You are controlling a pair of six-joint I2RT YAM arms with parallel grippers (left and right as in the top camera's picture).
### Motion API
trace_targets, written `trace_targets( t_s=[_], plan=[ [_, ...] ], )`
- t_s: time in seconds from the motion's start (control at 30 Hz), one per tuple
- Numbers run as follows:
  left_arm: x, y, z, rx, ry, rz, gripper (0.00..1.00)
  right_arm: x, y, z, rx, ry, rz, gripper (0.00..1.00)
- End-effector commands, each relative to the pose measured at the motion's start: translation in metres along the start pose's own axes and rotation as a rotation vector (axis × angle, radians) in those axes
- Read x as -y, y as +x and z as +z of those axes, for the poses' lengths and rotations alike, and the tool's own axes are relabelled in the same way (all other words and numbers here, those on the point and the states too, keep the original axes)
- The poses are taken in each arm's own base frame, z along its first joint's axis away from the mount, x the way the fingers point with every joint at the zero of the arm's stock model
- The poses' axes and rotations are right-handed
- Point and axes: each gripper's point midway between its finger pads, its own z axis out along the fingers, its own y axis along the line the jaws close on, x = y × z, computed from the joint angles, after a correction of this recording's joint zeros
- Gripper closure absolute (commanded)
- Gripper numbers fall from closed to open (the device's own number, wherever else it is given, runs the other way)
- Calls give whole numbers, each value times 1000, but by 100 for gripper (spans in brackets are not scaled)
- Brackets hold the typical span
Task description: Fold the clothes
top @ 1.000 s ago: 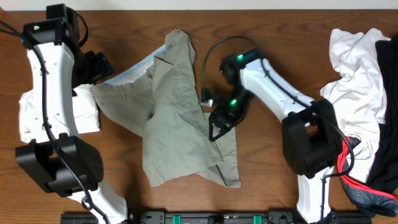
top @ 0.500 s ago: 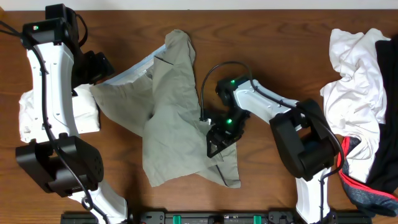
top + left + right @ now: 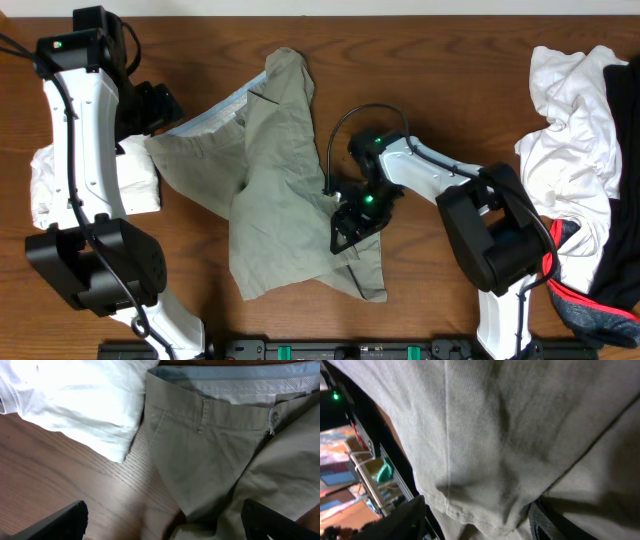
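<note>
Right tool (image 3: 343,228) spread astride a fold of the khaki shorts (image 3: 280,190); left tool (image 3: 165,522) spread wide, holding nothing

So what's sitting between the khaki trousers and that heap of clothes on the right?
Only bare wooden table and the robot's right arm, seen from overhead.

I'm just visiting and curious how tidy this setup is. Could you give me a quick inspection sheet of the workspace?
Surface: brown wooden table.
Job's things: khaki trousers lying crumpled mid-table; white cloth by the left arm; heap of white, black and red-trimmed clothes at the right edge.
Clutter: nothing seen.
Fingers: left fingers wide open above the waistband, holding nothing; right fingers down on the trousers, cloth between them, grip unclear.
Cables: black cable looping off the right arm.
Surroundings: black rail along the near edge.
</note>
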Motion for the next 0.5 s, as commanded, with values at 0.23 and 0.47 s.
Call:
trace_targets(
  t_s=[0.23, 0.47],
  plan=[
    [-1, 1, 4, -11, -8, 19, 2, 10, 11, 19, -35, 42, 24, 80],
    [-1, 1, 4, -11, -9, 19, 2, 11, 8, 17, -22, 38, 33, 99]
  ],
)
